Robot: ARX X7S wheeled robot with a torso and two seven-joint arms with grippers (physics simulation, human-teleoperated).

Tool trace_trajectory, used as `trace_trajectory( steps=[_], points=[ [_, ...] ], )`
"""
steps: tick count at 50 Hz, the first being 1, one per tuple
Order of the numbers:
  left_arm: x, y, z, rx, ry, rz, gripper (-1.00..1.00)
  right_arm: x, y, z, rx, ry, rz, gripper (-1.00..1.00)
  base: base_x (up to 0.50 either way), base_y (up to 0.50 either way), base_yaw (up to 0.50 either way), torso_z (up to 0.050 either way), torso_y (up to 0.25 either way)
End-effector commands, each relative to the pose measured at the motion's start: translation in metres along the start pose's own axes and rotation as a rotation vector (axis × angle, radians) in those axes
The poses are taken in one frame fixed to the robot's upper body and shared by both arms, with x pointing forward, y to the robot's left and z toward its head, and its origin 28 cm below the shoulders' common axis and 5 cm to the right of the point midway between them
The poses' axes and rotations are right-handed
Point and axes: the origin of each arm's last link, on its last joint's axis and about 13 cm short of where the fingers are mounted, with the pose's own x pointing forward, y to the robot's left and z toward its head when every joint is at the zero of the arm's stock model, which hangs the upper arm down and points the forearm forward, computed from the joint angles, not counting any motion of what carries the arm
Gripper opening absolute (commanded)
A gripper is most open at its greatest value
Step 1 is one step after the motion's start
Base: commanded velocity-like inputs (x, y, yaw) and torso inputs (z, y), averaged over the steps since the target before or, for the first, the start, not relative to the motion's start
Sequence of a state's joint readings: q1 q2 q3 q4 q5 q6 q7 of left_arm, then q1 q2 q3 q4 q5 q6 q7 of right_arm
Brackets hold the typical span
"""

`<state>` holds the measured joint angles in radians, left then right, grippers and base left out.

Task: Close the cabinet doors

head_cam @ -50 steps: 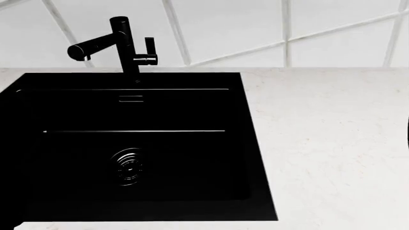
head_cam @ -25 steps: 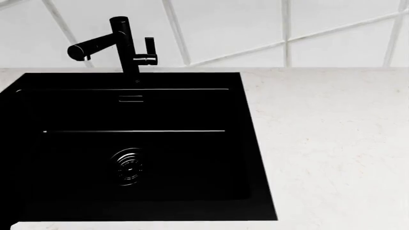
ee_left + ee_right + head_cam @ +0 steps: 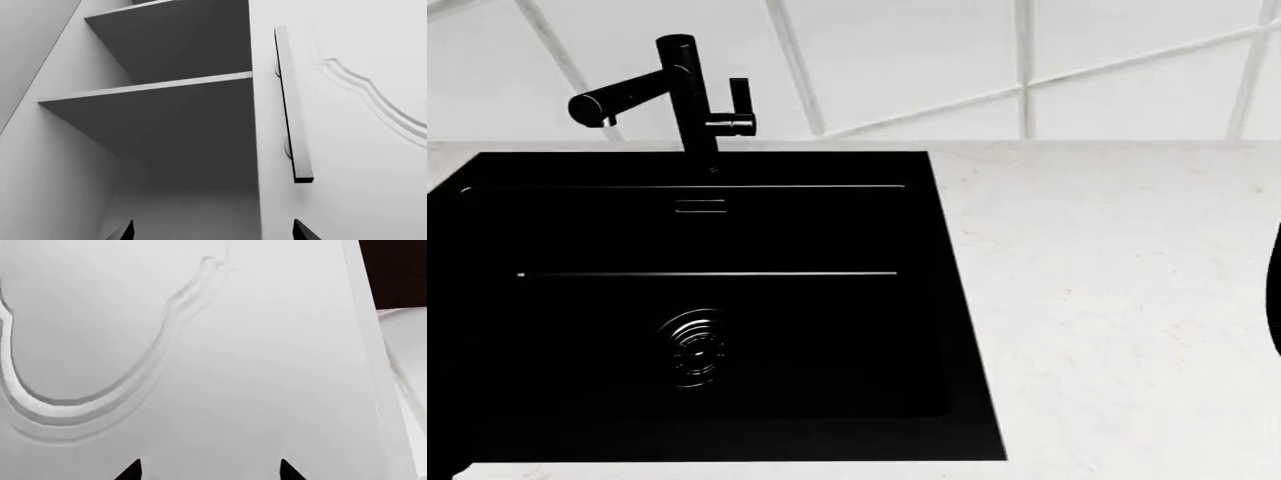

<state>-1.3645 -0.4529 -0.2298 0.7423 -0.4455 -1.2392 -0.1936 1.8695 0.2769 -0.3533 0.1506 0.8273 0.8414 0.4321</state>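
In the left wrist view, one pale cabinet door (image 3: 347, 125) with scalloped moulding and a long bar handle (image 3: 291, 100) stands beside the open cabinet interior, where two shelves (image 3: 153, 87) show. My left gripper (image 3: 212, 232) is open, with its dark fingertips (image 3: 127, 231) straddling that door's inner edge and nothing between them. In the right wrist view, a cabinet door panel (image 3: 253, 370) with a curved moulding fills the picture close up. My right gripper (image 3: 210, 471) is open and faces the panel. I cannot tell if it touches. Neither door shows in the head view.
The head view looks down on a black sink (image 3: 507, 300) with a black faucet (image 3: 674, 90), set in a pale stone counter (image 3: 1121, 300) below a tiled wall (image 3: 961, 60). A dark rounded shape (image 3: 1274, 290) cuts in at the right edge.
In the head view a dark rounded shape has come further in at the right edge. The sink, faucet and counter stay where they were.
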Motion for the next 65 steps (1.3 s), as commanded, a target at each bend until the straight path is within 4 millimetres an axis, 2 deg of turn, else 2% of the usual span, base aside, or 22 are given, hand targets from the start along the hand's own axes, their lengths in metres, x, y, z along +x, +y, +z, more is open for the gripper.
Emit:
trace_trajectory(
  steps=[1,5,13,20,27,35,49,65],
  points=[
    [-0.002,-0.003,-0.002,-0.004,0.007,-0.007,1.0,-0.089,0.012,0.004,-0.005,-0.054,0.113,1.0,0.0,0.0,0.0,0.0,0.0],
    [-0.003,-0.004,-0.004,-0.005,0.012,-0.006,1.0,-0.123,0.008,0.002,0.007,-0.084,0.114,1.0,0.0,0.0,0.0,0.0,0.0],
    [-0.005,-0.007,-0.007,-0.012,0.02,-0.014,1.0,-0.171,0.001,-0.008,-0.002,-0.116,0.074,1.0,0.0,0.0,0.0,0.0,0.0],
    [-0.01,-0.008,-0.009,-0.022,0.024,-0.018,1.0,-0.203,-0.004,-0.03,-0.101,-0.054,-0.006,1.0,0.0,0.0,0.0,0.0,0.0],
    [-0.014,-0.006,-0.009,-0.026,0.025,-0.02,1.0,-0.228,-0.005,-0.056,-0.127,0.012,-0.038,1.0,0.0,0.0,0.0,0.0,0.0],
    [-0.017,-0.004,-0.01,-0.029,0.031,-0.014,1.0,-0.248,-0.009,-0.069,-0.031,0.09,-0.067,1.0,0.0,0.0,0.0,0.0,0.0],
    [-0.018,-0.005,-0.007,-0.037,0.024,-0.016,1.0,-0.274,-0.014,-0.078,-0.029,0.036,-0.12,1.0,0.0,0.0,0.0,0.0,0.0],
    [-0.021,-0.006,-0.005,-0.036,0.019,-0.02,1.0,-0.281,-0.018,-0.083,-0.043,0.081,-0.163,1.0,0.0,0.0,0.0,0.0,0.0]
  ],
)
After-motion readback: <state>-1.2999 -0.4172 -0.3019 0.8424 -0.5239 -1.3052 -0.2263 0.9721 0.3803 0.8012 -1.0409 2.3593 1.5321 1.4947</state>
